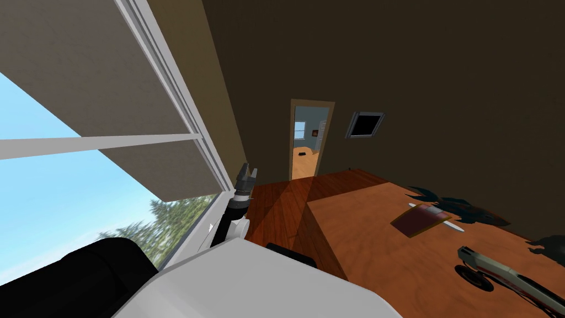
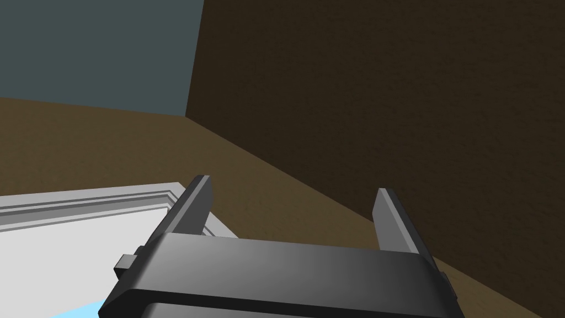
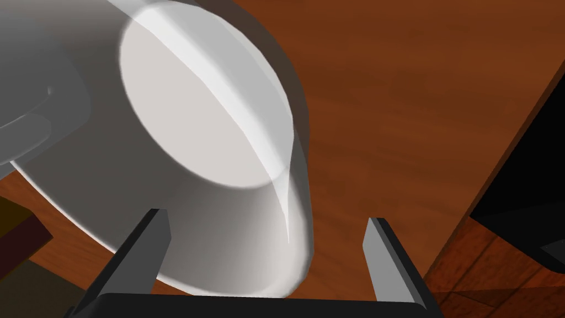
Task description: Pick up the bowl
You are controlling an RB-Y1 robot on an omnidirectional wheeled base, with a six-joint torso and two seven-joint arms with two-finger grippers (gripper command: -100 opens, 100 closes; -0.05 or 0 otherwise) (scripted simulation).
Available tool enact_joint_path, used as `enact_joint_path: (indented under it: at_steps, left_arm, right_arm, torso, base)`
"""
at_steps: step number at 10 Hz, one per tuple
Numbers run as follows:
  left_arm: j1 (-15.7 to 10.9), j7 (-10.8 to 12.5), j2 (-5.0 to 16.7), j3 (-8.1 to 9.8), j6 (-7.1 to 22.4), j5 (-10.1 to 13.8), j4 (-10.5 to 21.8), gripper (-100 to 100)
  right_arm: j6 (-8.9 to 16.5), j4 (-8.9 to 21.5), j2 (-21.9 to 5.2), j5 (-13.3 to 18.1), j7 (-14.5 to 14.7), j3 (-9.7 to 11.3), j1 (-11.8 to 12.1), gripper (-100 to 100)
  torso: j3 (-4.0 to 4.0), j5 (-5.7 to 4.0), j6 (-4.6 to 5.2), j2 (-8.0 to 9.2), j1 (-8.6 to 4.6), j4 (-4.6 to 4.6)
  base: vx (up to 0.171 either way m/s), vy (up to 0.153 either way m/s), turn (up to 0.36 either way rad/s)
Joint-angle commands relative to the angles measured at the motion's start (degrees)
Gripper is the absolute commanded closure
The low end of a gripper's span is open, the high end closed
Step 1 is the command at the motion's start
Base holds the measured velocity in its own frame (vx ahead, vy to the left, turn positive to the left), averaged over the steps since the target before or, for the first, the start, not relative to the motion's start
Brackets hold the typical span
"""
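The bowl [image 3: 209, 165] is plain white and stands on the brown wooden tabletop [image 3: 414, 110], very near to my right pincer [image 3: 266, 216]. This pincer is released: its two fingers stand wide apart, and the bowl's lower wall lies between them, nearer to one finger [image 3: 149, 243] than to the other. I cannot tell if that finger touches the wall. A dark red flat thing [image 3: 16, 237] lies on the tabletop just beside the bowl. Past the tabletop's edge I see the wooden floor [image 3: 496, 276]. My left arm is raised beside the window [image 1: 83, 165], well apart from the tabletop, and the left pincer [image 2: 293, 185] is released too and grasps nothing.
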Motion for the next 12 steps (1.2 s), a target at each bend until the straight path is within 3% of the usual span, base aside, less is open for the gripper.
enact_joint_path:
  at_steps: [1, 2, 6, 7, 8, 11, 12]
  left_arm:
    - [0.00, 0.00, 0.00, 0.00, 0.00, 0.00, 0.00, 0]
    - [0.00, 0.00, 0.00, 0.00, 0.00, 0.00, 0.00, 0]
    - [0.00, 0.00, 0.00, 0.00, 0.00, 0.00, 0.00, 0]
    - [0.00, 0.00, 0.00, 0.00, 0.00, 0.00, 0.00, 0]
    - [0.00, 0.00, 0.00, 0.00, 0.00, 0.00, 0.00, 0]
    - [0.00, 0.00, -0.01, -0.01, 0.00, 0.00, 0.00, 0]
    - [0.00, 0.00, -0.01, -0.01, 0.00, 0.00, 0.00, 0]
  right_arm:
    - [0.00, 0.00, 0.00, 0.00, 0.00, 0.00, 0.00, -100]
    - [0.17, 0.14, 0.01, -0.05, 0.17, 0.05, -0.05, 100]
    - [0.09, 0.16, 0.03, -0.04, 0.14, 0.08, -0.04, 100]
    - [0.07, 0.17, 0.04, -0.04, 0.14, 0.10, -0.04, 0]
    - [-1.03, -1.64, -0.33, 0.04, -0.55, -0.77, 0.90, 100]
    - [-1.94, -3.29, -0.48, 0.44, -1.37, -1.35, 1.73, 100]
    - [-2.13, -3.47, -0.49, 0.47, -1.53, -1.42, 1.85, 0]
  torso:
    - [0.00, 0.00, 0.00, 0.00, 0.00, 0.00]
    - [0.01, 0.02, 0.01, 0.03, 0.08, 0.00]
    - [0.05, 0.08, 0.00, 0.08, 0.17, 0.02]
    - [0.05, 0.12, 0.01, 0.09, 0.20, 0.03]
    - [0.06, 0.13, 0.01, 0.09, 0.23, 0.03]
    - [0.12, 0.32, 0.07, 0.22, 0.56, 0.04]
    - [0.11, 0.29, 0.04, 0.19, 0.50, 0.05]
  base:
    - [0.011, -0.016, 0.008]
    - [0.000, 0.000, 0.000]
    - [0.000, 0.002, -0.002]
    - [0.000, 0.000, 0.000]
    - [-0.012, 0.031, -0.038]
    - [-0.018, 0.031, -0.032]
    - [0.000, 0.000, 0.000]
